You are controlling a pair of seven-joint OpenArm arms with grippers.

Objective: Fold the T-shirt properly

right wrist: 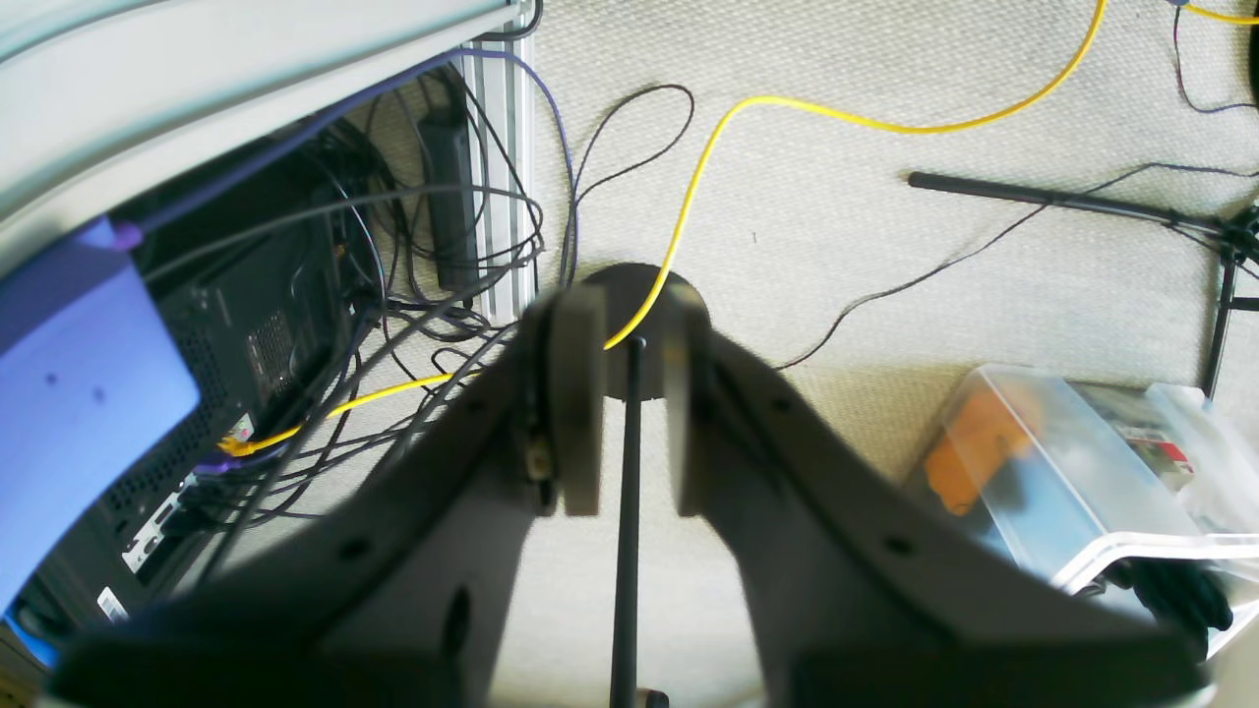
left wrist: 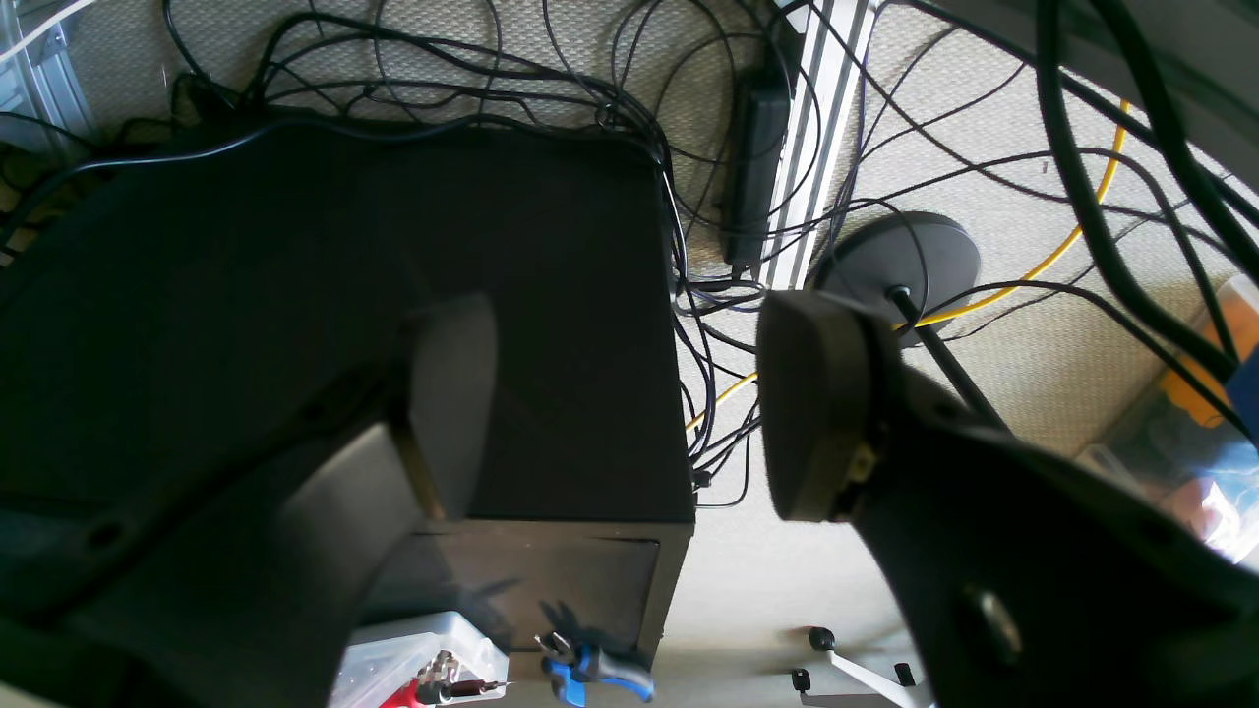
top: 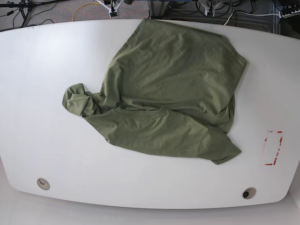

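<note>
The olive-green T-shirt (top: 164, 93) lies crumpled on the white table (top: 37, 70) in the base view. Its lower part is folded over, the ribbed collar (top: 140, 111) shows near the middle, and one sleeve (top: 77, 101) is bunched at the left. Neither arm appears in the base view. Both wrist views look down at the floor, away from the shirt. My left gripper (left wrist: 634, 413) is partly open with nothing between its fingers. My right gripper (right wrist: 629, 413) holds nothing, and its pads stand only a narrow gap apart.
A red-edged marking (top: 272, 147) sits near the table's right edge, with two round holes (top: 43, 183) (top: 249, 192) along the front. On the floor are a black case (left wrist: 295, 295), tangled cables, a yellow cable (right wrist: 787, 103), a round stand base (left wrist: 905, 261) and clear plastic bins (right wrist: 1062, 462).
</note>
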